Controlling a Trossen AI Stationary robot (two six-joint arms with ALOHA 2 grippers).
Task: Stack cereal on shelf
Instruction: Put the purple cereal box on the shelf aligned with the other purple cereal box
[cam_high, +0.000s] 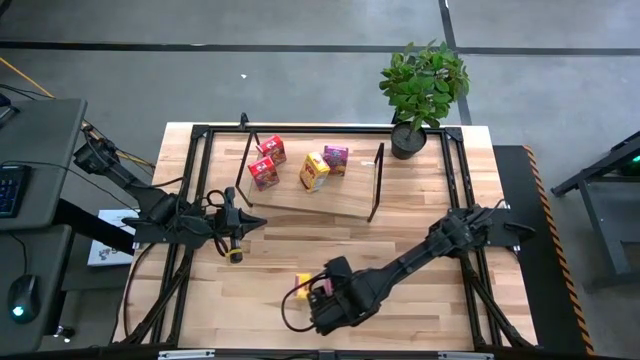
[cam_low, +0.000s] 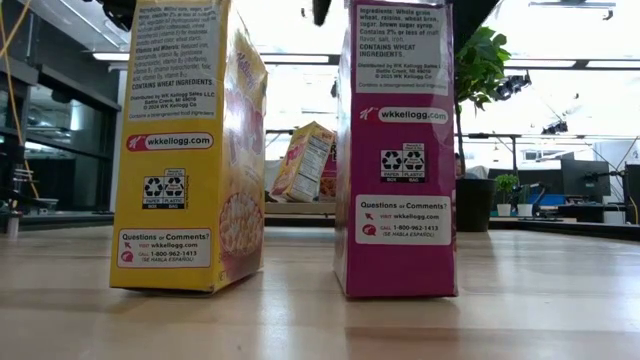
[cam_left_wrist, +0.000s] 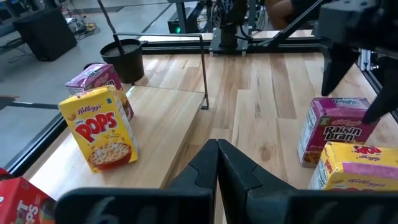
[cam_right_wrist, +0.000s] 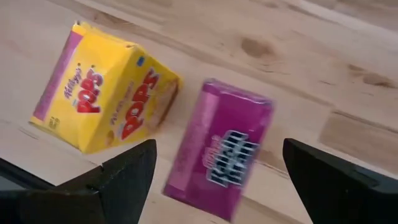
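Magenta box (cam_right_wrist: 219, 150) under spread right pincer (cam_right_wrist: 217, 177)

My right arm reaches in from the right across the near part of the light wooden worktop (cam_high: 420, 215), its dark two-finger tool (cam_high: 322, 297) pointing down with fingers spread wide. My left arm waits at the left side, its dark tool (cam_high: 258, 222) pinched fully closed, pointing right.

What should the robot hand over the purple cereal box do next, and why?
Probably lower the right gripper straight down around the magenta box. Its fingers stand open above that box, which is upright on the table beside the yellow box, not yet on the shelf. The left gripper waits shut.
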